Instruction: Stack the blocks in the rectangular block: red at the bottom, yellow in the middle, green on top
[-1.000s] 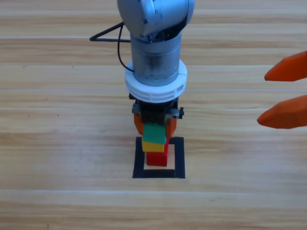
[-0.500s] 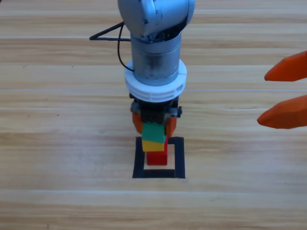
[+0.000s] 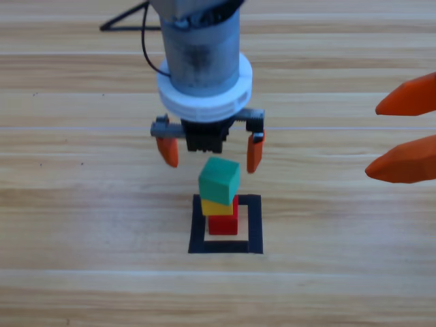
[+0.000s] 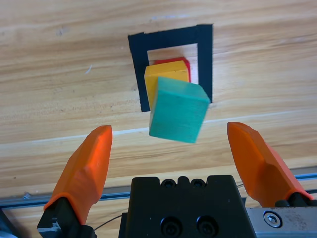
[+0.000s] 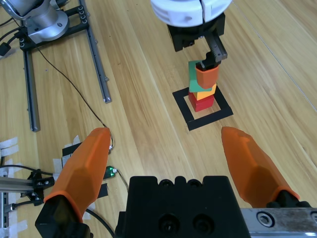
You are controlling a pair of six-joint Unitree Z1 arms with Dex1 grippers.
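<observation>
wooden counter (image 3: 82,204). red (image 3: 223,223), yellow (image 3: 216,206), green (image 3: 219,179) stacked inside the rectangular block (image 3: 255,225); green sits skewed. my left claw (image 3: 209,152) released, clear above. right claw (image 3: 402,133) waits open, right edge. stack looks done.

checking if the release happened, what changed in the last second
The left gripper opened its fingers, let go of the green cube and drew back up the picture. The green cube now sits free on the yellow cube, skewed. The red cube, black outline and waiting right gripper stayed.
</observation>
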